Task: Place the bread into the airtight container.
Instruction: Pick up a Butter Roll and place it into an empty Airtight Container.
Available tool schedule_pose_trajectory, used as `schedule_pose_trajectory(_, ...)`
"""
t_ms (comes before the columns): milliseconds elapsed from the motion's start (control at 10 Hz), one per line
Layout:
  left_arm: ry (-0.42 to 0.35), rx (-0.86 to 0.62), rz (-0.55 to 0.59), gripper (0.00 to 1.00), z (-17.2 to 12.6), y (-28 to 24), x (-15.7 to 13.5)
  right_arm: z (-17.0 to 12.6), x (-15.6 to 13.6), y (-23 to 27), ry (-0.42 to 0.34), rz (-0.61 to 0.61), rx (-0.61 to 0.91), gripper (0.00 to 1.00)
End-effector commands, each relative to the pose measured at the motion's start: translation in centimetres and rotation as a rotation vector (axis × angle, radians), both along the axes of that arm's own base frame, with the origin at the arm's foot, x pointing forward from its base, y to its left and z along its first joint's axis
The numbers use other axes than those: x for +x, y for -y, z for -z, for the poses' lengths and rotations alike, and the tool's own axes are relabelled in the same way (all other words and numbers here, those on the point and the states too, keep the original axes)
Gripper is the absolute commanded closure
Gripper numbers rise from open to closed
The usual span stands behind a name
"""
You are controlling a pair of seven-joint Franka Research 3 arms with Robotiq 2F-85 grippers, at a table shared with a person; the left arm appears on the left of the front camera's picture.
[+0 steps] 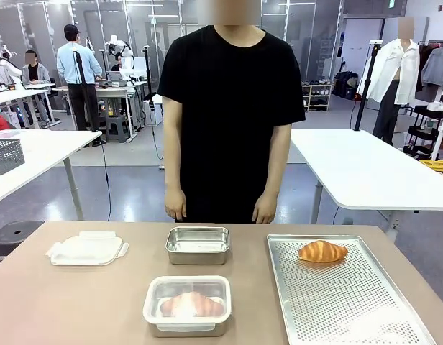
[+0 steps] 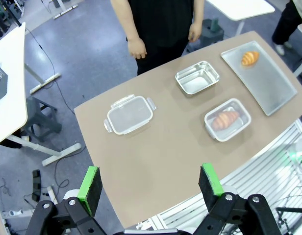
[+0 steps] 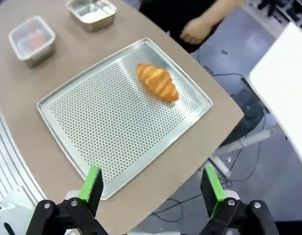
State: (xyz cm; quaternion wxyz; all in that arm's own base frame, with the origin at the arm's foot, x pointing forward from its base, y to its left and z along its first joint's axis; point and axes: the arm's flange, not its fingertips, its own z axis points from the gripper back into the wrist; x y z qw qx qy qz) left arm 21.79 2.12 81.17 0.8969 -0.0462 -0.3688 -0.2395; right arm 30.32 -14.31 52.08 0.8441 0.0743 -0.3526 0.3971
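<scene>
you find the bread (image 1: 322, 251) lying on the perforated tray (image 1: 351, 309) at the right side of the bench (image 1: 78, 302), near the tray's far edge. the empty steel container (image 1: 198, 244) stands mid-bench, just left of the tray, and a loose lid (image 1: 87, 249) lies further left. the lidded container (image 1: 151, 307) nearer the robot holds a second pastry (image 1: 193, 305). the left end effector (image 2: 150, 182) and the right end effector (image 3: 151, 185) both hang released, grasping nothing.
</scene>
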Motion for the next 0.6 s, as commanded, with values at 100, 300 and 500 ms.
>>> schedule_pose_trajectory(100,0.001,0.002,-0.001,0.0,-0.1,0.1,0.0,0.7,3.7,-5.5,-0.007,-0.15,-0.198,0.0)
schedule_pose_trajectory(300,0.001,0.002,-0.001,0.0,-0.1,0.1,0.0,1.4,6.0,-8.9,-0.011,-0.191,-0.274,0.0)
schedule_pose_trajectory(500,0.001,0.002,-0.001,0.0,-0.1,0.1,0.0,2.4,8.7,-12.0,-0.02,-0.276,-0.345,0.0)
